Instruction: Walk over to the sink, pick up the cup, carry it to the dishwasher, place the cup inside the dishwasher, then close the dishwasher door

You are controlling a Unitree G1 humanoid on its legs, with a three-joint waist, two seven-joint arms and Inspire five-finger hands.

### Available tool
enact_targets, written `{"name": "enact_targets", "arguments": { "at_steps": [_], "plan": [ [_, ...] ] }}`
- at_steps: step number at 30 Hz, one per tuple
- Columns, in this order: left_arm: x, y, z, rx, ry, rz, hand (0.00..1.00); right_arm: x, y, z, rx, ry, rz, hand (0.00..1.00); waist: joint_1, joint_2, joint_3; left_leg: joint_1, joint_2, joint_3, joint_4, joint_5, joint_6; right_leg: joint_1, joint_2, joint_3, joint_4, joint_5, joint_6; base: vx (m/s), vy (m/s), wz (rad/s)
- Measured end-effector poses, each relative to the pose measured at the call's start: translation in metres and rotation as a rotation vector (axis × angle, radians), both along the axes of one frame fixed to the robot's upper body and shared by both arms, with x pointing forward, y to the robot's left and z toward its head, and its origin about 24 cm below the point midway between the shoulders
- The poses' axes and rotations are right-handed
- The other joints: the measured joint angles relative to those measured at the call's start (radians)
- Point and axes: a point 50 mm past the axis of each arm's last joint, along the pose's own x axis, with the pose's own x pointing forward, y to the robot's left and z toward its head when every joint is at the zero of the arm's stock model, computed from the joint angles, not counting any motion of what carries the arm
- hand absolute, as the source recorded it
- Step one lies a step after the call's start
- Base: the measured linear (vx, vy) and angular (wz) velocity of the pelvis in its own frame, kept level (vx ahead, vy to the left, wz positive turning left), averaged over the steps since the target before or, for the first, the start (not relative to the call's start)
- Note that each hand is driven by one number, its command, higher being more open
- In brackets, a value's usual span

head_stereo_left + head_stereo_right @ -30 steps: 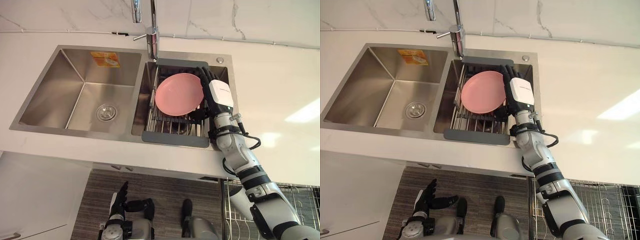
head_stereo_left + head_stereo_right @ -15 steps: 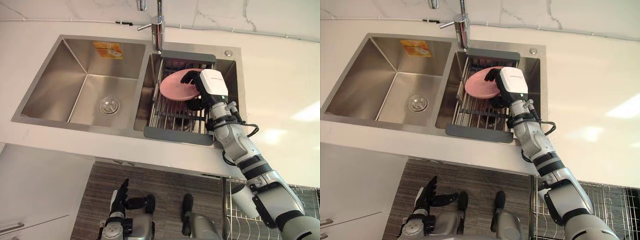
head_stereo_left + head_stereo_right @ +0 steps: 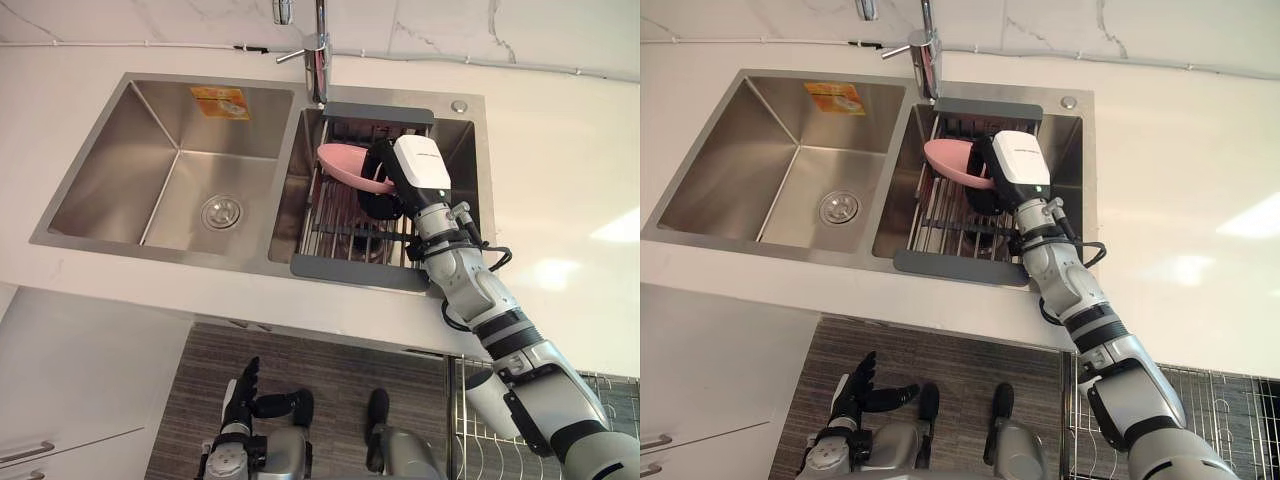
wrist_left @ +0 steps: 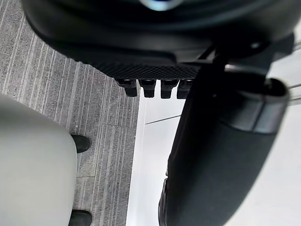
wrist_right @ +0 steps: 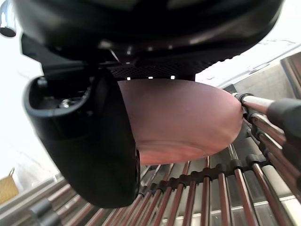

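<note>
A pink dish (image 3: 343,164), shallow like a bowl or plate, is tilted above the wire rack (image 3: 340,240) in the sink's right basin. A white cup is visible in the dishwasher rack. My right hand (image 3: 384,178) reaches down into that basin and is shut on the dish's right edge. In the right wrist view the thumb (image 5: 84,136) lies in front of the pink dish (image 5: 183,117), with the rack's bars (image 5: 211,188) below. My left hand (image 3: 240,392) hangs low over the floor, fingers (image 4: 150,87) straight, holding nothing.
The left basin (image 3: 180,170) holds nothing but its drain. A faucet (image 3: 318,50) stands behind the divider. White countertop (image 3: 560,200) runs to the right. A wire dishwasher rack (image 3: 1230,400) shows low at the right, a white cabinet front (image 3: 80,370) at the left.
The right hand's fingers have curled round the pink dish, which has tipped from lying nearly flat to tilted and edge-on. The camera shifted a little. The left hand is still.
</note>
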Motion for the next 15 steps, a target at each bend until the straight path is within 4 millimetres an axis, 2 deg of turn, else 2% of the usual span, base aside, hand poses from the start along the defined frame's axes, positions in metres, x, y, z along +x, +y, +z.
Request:
{"name": "enact_targets", "arguments": {
  "at_steps": [6, 11, 15],
  "plan": [
    [-0.001, 0.000, -0.001, -0.001, 0.009, 0.001, 1.00, -0.028, 0.004, 0.008, 0.060, -0.081, 0.056, 0.00, -0.003, -0.001, 0.000, 0.032, 0.003, 0.015, -0.022, 0.000, 0.001, 0.016, 0.005, 0.014, -0.001, 0.000, 0.000, 0.00, 0.000, -0.07],
    [-0.003, 0.001, -0.003, -0.001, 0.033, 0.005, 1.00, -0.056, 0.010, 0.021, 0.113, -0.182, 0.133, 0.00, -0.021, -0.005, -0.003, 0.061, 0.009, 0.037, -0.032, -0.003, 0.004, 0.030, 0.016, 0.046, -0.001, 0.000, 0.000, -0.01, -0.007, -0.14],
    [-0.006, 0.004, -0.005, 0.012, 0.051, -0.001, 1.00, -0.075, 0.015, 0.027, 0.173, -0.223, 0.198, 0.00, -0.036, -0.019, -0.011, 0.087, 0.017, 0.076, -0.034, -0.012, 0.005, 0.043, 0.028, 0.086, -0.011, 0.004, -0.004, -0.01, -0.010, -0.27]
  ]
}}
